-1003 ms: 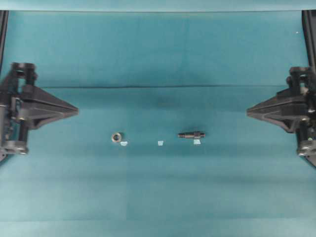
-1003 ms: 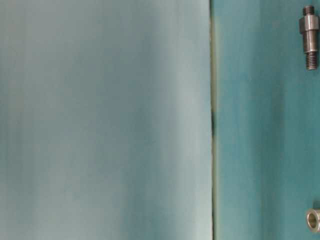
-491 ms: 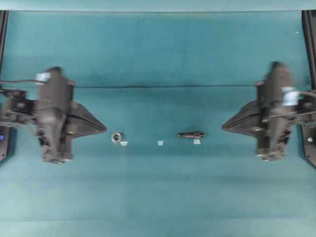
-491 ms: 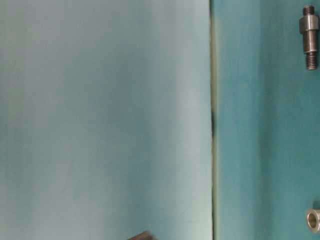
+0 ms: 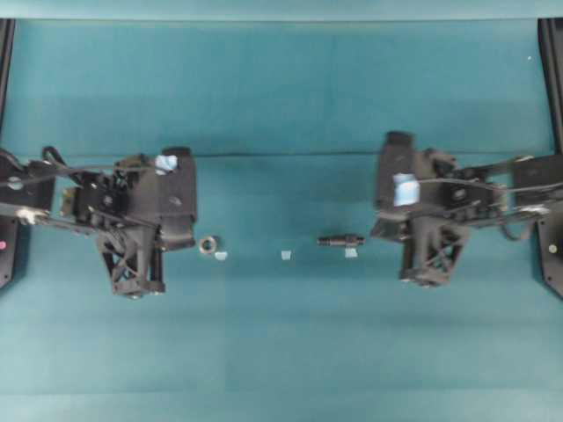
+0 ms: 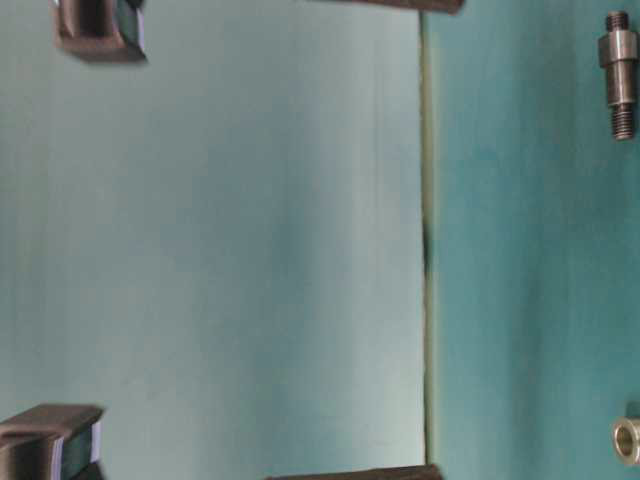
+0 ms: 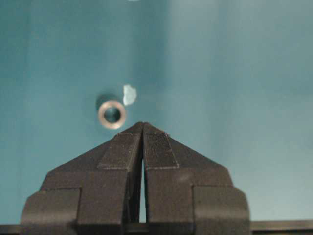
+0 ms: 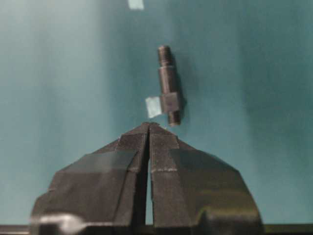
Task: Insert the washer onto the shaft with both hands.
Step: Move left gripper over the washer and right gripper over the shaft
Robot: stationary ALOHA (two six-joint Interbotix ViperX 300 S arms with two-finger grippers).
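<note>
The washer point(image 5: 208, 244) lies flat on the teal cloth left of centre; it also shows in the left wrist view point(image 7: 112, 114) and the table-level view point(image 6: 627, 440). The shaft point(image 5: 341, 239) lies on its side right of centre, narrow threaded end toward the middle; it also shows in the right wrist view point(image 8: 168, 88) and the table-level view point(image 6: 619, 72). My left gripper point(image 7: 142, 124) is shut and empty, its tip just short of the washer. My right gripper point(image 8: 149, 124) is shut and empty, its tip just short of the shaft's thick end.
Small pale blue tape bits point(image 5: 221, 256) point(image 5: 351, 252) lie by the washer, mid-table point(image 5: 286, 255) and by the shaft. A fold line point(image 5: 281, 156) crosses the cloth behind the parts. Black frame rails stand at the far left point(image 5: 5, 53) and right point(image 5: 552, 53) edges.
Both arms have swung in from the table's sides toward the middle. The left gripper now sits by the washer and the right by the shaft. Washer and shaft have not moved.
</note>
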